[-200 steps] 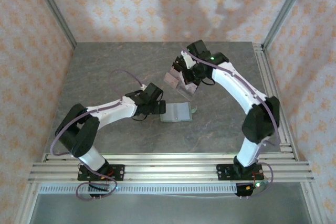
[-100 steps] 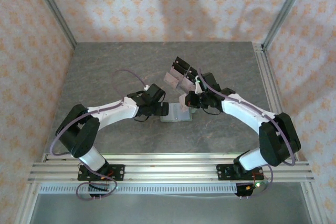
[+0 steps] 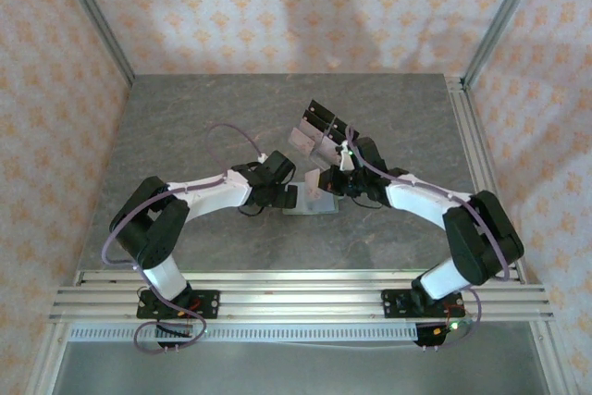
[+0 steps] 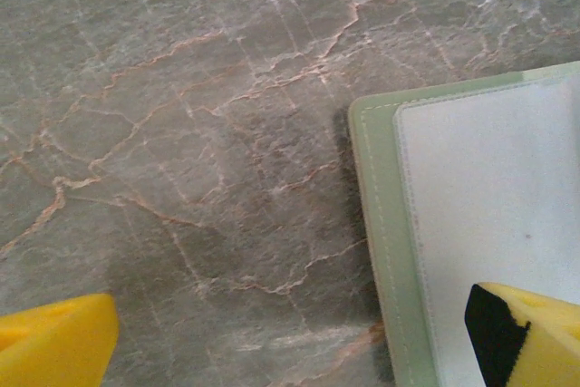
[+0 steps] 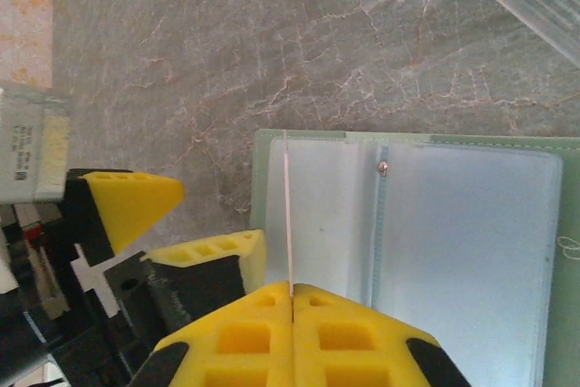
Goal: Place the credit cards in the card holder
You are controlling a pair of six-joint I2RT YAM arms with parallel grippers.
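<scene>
Right end effector (image 5: pixel 292 295): we see it clamped on one credit card (image 5: pixel 288 215), held edge-on over the card holder (image 5: pixel 471 224);
Left end effector (image 4: pixel 290 342): spread wide, empty; one finger over the card holder's edge;
Card holder: open on the worktop (image 4: pixel 181 133), between both arms

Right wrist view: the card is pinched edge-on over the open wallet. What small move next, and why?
Probably lower the right gripper so the credit card slides into the card holder. Its jaws are shut on the card, held edge-on over the open holder, and the left gripper stands open at the holder's edge.
</scene>
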